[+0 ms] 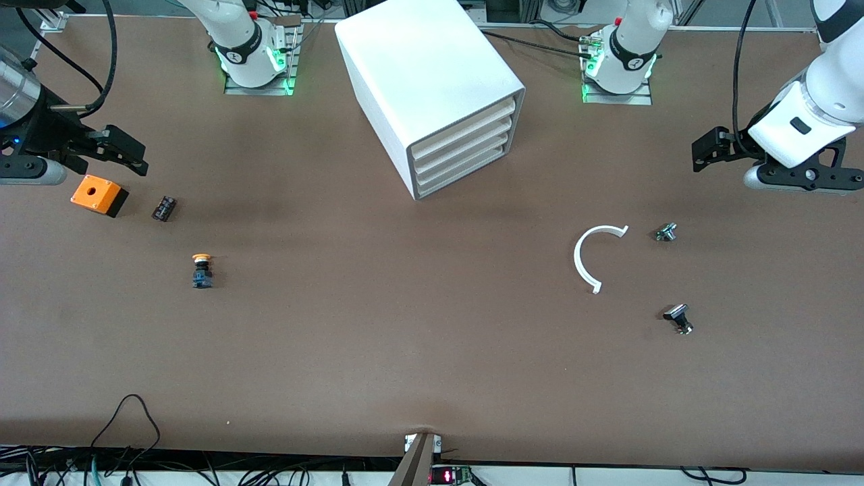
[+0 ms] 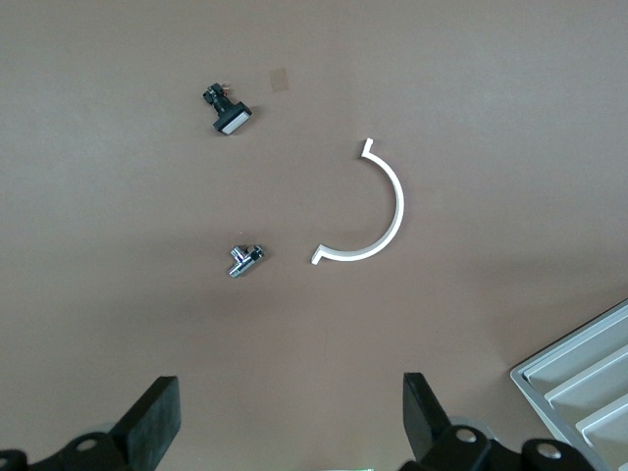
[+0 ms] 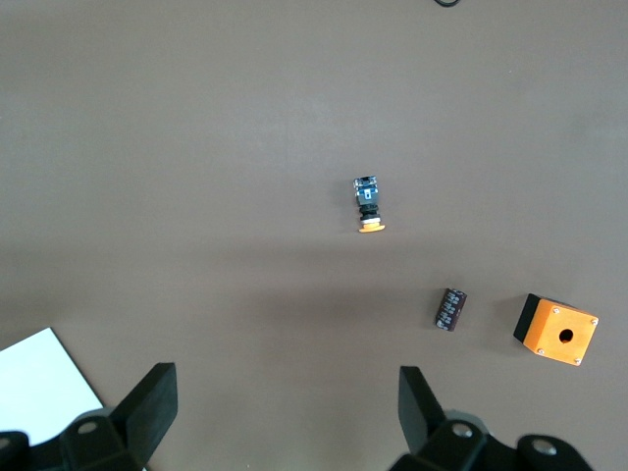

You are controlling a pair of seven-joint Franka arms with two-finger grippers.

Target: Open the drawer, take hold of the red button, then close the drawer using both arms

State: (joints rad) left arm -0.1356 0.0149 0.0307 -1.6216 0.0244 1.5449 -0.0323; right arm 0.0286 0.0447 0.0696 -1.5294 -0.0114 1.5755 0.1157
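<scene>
The white cabinet (image 1: 418, 74) stands at the table's back middle with its four cream drawer fronts (image 1: 464, 152) all shut. Its drawer corner shows in the left wrist view (image 2: 579, 392). The red-capped button is not in view. My left gripper (image 1: 699, 155) hangs open and empty in the air over the left arm's end of the table, and its fingers (image 2: 155, 424) are wide apart. My right gripper (image 1: 138, 158) hangs open and empty over the right arm's end, high above the table. Its fingers (image 3: 149, 407) are wide apart.
An orange-yellow-capped button (image 1: 201, 270) (image 3: 369, 204), a dark cylinder (image 1: 164, 208) (image 3: 450, 308) and the orange box (image 3: 556, 330) lie toward the right arm's end. A white C-shaped ring (image 1: 582, 256) (image 2: 392, 211), a small metal part (image 1: 666, 232) (image 2: 243, 259) and a black white-faced part (image 1: 678, 318) (image 2: 228, 111) lie toward the left arm's end.
</scene>
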